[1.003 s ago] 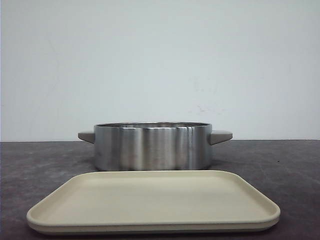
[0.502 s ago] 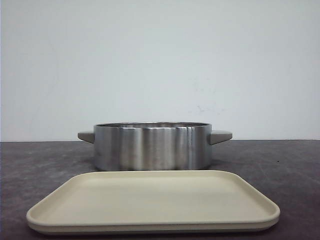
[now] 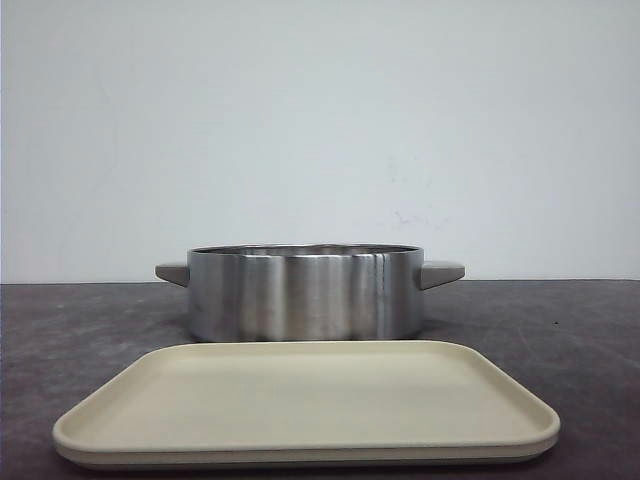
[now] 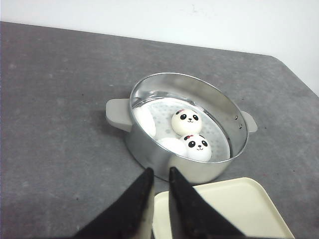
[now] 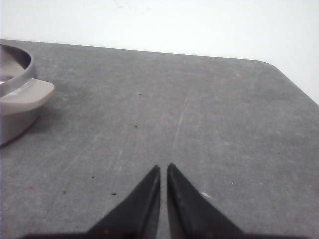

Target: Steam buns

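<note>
Several white buns lie inside the steel steamer pot (image 4: 164, 162). Two show panda faces, one (image 4: 186, 121) behind the other (image 4: 198, 147); a plain white one (image 4: 172, 146) sits beside them and another (image 4: 144, 119) against the wall. In the front view the pot (image 3: 305, 295) hides the buns. My left gripper (image 4: 160, 170) hovers just short of the pot's near wall, fingers almost together with nothing between them. My right gripper (image 5: 163, 166) is shut and empty over bare table, off to the side of the pot's handle (image 5: 27, 94).
An empty beige tray (image 3: 300, 400) lies in front of the pot, and its corner (image 4: 224, 209) shows beside my left fingers. The dark grey table (image 5: 199, 99) ends at a white wall behind, with a rounded corner far right.
</note>
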You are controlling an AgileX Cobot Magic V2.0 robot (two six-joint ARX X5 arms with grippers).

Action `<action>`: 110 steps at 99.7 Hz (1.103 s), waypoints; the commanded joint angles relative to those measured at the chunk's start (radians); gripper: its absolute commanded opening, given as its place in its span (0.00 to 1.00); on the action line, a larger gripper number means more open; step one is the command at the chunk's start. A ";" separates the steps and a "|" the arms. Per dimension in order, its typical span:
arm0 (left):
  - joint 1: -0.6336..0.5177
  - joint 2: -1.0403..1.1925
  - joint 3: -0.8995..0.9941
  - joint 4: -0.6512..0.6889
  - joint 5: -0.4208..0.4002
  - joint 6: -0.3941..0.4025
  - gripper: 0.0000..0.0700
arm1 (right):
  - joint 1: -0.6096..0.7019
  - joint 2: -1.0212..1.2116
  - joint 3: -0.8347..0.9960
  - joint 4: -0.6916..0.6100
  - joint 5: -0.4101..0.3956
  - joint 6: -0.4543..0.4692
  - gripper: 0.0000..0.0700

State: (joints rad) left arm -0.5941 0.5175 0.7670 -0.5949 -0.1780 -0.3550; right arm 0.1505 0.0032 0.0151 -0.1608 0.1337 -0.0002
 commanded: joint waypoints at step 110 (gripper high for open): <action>0.530 -0.515 -0.754 0.455 0.074 0.220 0.01 | 0.003 0.000 -0.003 0.003 -0.002 -0.007 0.02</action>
State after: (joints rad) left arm -0.0738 0.0036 0.0322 -0.1425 -0.1020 -0.1684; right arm 0.1505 0.0032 0.0151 -0.1608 0.1329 -0.0006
